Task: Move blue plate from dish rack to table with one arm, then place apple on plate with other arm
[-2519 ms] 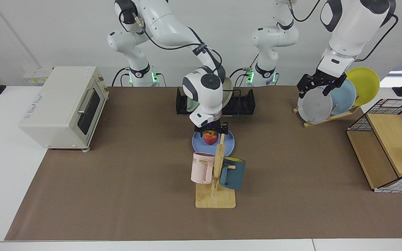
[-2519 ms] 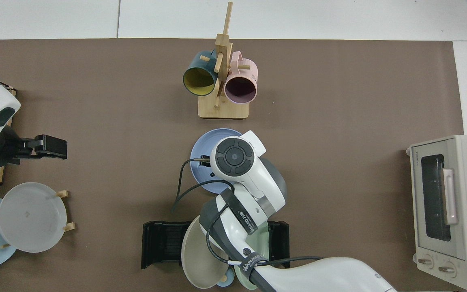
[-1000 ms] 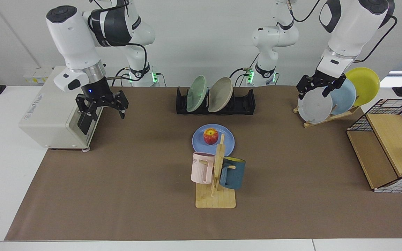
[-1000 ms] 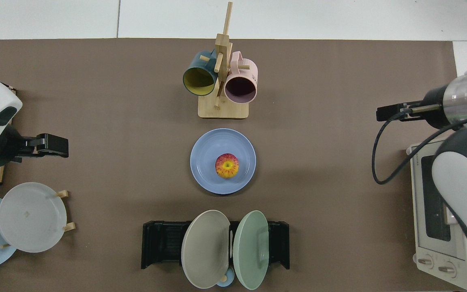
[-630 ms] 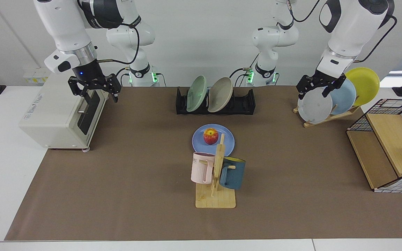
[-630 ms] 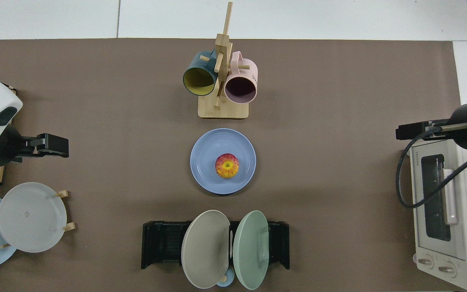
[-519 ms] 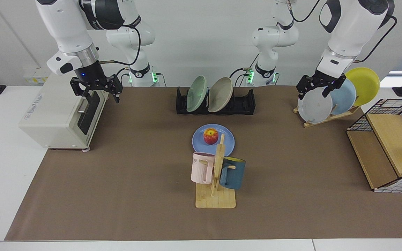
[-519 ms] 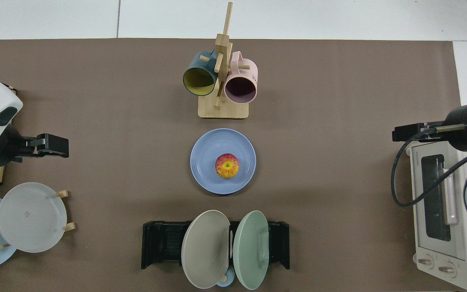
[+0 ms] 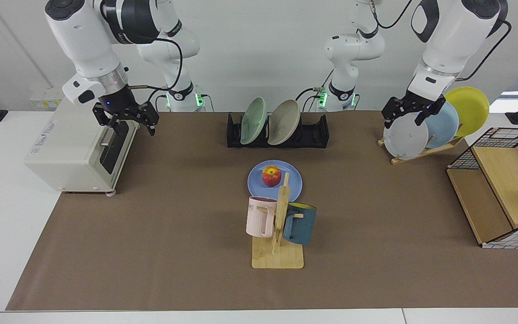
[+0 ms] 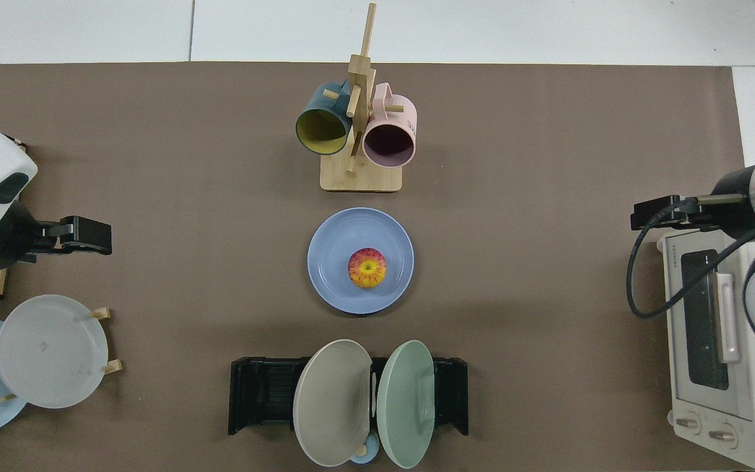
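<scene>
Right hand (image 9: 125,121) empty, fingers spread wide, above the toaster oven (image 9: 79,139) door; left hand (image 9: 412,114) spread, empty, over the grey-white plate (image 9: 405,137).
Top view cuts off both arms, left hand's gap edge-on. Apple (image 10: 367,267) sits mid blue plate (image 10: 331,262), flat on the surface (image 9: 173,252); mug stand (image 9: 278,234) hides its near rim. Dish rack (image 9: 317,132) holds two other plates.

A: Around the plate (image 10: 335,288), where is passage open?

B: On both sides, bare mat (image 10: 528,275). The mug stand (image 10: 359,134) blocks one edge, and the rack (image 10: 259,393) with two standing plates stands near the opposite edge.

A: From above?

B: Open over the apple (image 10: 367,267).
</scene>
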